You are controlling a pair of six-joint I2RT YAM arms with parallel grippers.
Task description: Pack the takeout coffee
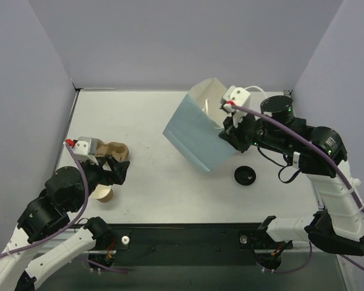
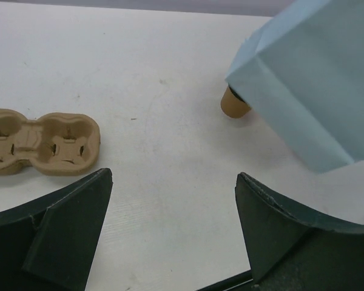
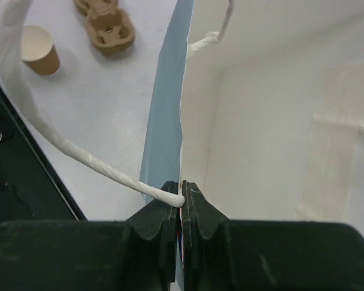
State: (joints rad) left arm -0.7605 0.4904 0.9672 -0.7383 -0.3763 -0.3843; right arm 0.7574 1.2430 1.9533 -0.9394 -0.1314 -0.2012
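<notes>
Soft, even light falls from overhead, and the white desk (image 1: 170, 188) shows bright without harsh glare. The blue bag (image 1: 197, 130) throws only a faint shadow toward six o'clock. In both wrist views the near jaws sit dark and blurred, out of focus.

The bag (image 1: 197, 136) is hanging tilted right of the surface's (image 1: 151, 182) middle, toward the back edge. The right end effector (image 3: 182, 200) is pinching its rim. A loose lid (image 1: 245, 175) is lying before the bag, toward the right edge. The carrier (image 1: 116, 150) is sitting near the left edge. An open cup (image 1: 103, 194) is standing before it, toward the front-left corner. A second cup (image 2: 233, 106) is sitting just beside the bag's corner, partly hidden by it.
</notes>
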